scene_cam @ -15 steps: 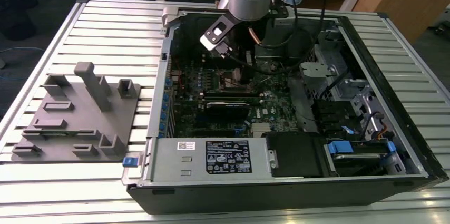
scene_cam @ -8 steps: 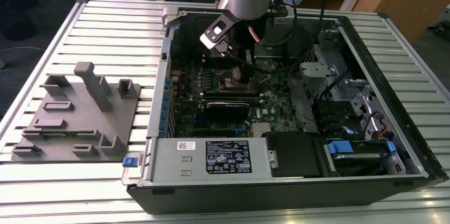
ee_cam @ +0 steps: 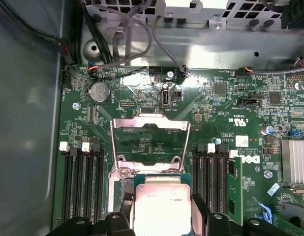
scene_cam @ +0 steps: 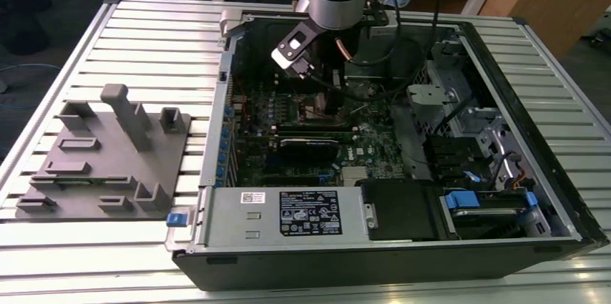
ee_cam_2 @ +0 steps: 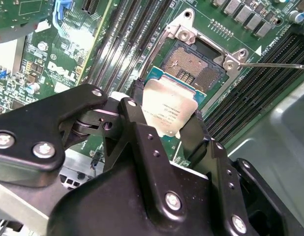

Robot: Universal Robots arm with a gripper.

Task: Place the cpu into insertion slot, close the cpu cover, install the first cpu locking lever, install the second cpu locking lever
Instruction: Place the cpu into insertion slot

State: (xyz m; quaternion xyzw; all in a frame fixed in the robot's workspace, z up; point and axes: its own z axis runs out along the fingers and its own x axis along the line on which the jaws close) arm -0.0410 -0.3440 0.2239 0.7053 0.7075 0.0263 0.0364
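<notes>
End effector: narrow, black fingers pinching the cpu by two opposite edges.
Cpu position: held just over the slot, overlapping its near edge. It looks tilted relative to the board in the second wrist view. Contact with the slot: cannot tell.
Cover: hinged open, away from the slot. Lever: unlatched, lying out to one side.
Risk, pins: if the cpu goes down tilted or off-square, a corner could land on the contact field and bend the pins, as I judge it.
Risk, grip: I hold only thin edges, and smooth metal on hard fingers could slip or rotate the chip.
Risk, surroundings: the fingers are bulky and the memory slots flank the slot closely, so a sideways drift could knock them or the open cover.
Cpu surface: flat square, dull silvery lid with rounded corners, green rim beneath.
Slot: dark, finely grained centre with a bright stamped-metal rim.
Cover material: thin silvery sheet frame with a large square window.
Lever shape: slim bare wire rod.
Board texture: glossy green, crowded with small parts.
</notes>
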